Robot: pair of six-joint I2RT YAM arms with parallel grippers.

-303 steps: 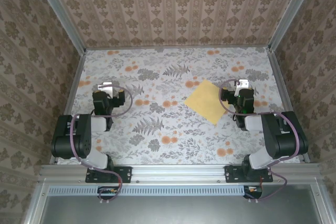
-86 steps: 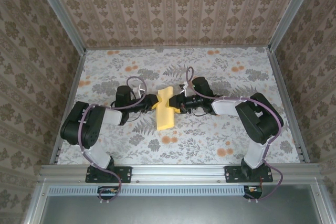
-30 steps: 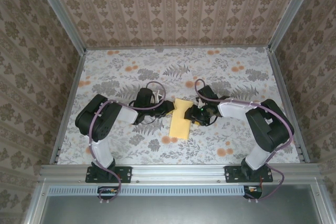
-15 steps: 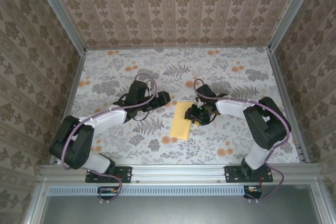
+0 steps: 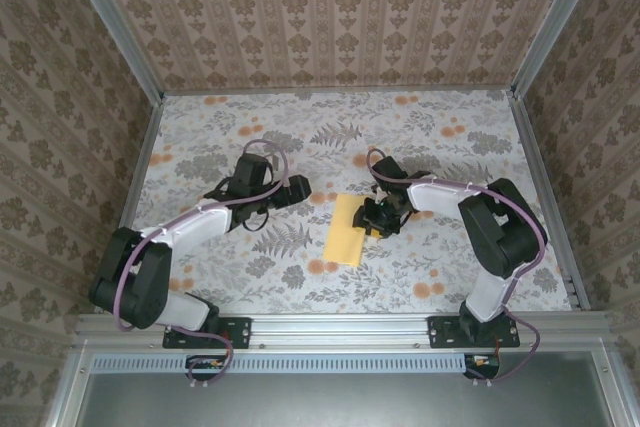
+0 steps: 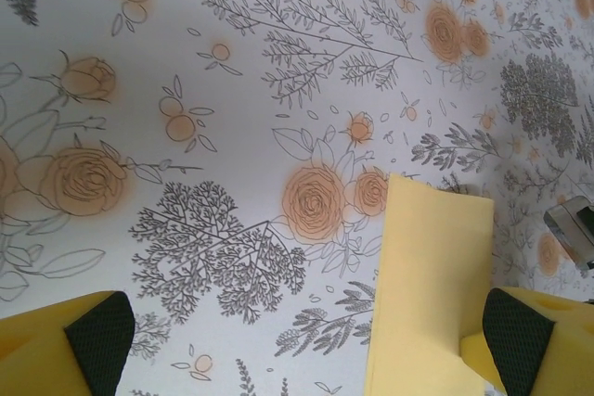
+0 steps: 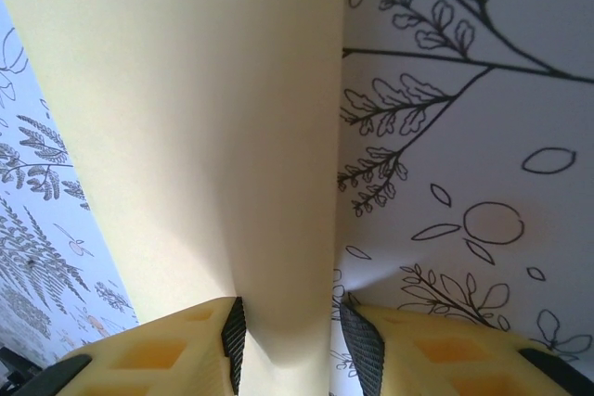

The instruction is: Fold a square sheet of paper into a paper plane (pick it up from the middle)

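Observation:
The square sheet of paper (image 5: pixel 345 232) lies on the table folded in half, a pale-yellow rectangle. My left gripper (image 5: pixel 303 187) hovers left of the sheet's far end and holds nothing. In the left wrist view the gripper (image 6: pixel 306 345) stands wide open, and the sheet (image 6: pixel 432 294) reaches toward its right finger. My right gripper (image 5: pixel 372 217) is at the sheet's right edge. In the right wrist view the sheet's (image 7: pixel 213 108) rounded fold runs between the jaws of the gripper (image 7: pixel 286 340). The left pad (image 7: pixel 234 336) touches the fold; a thin gap shows at the right pad (image 7: pixel 360 345).
The table (image 5: pixel 250 142) has a white cover printed with grey ferns and small orange flowers. Metal rails and patterned walls (image 5: pixel 100 97) close it in on three sides. Both arm bases sit at the near edge.
My left gripper has let go of the paper, opened wide and pulled back to the left. The right jaws have narrowed a little around the fold. The paper has stayed put.

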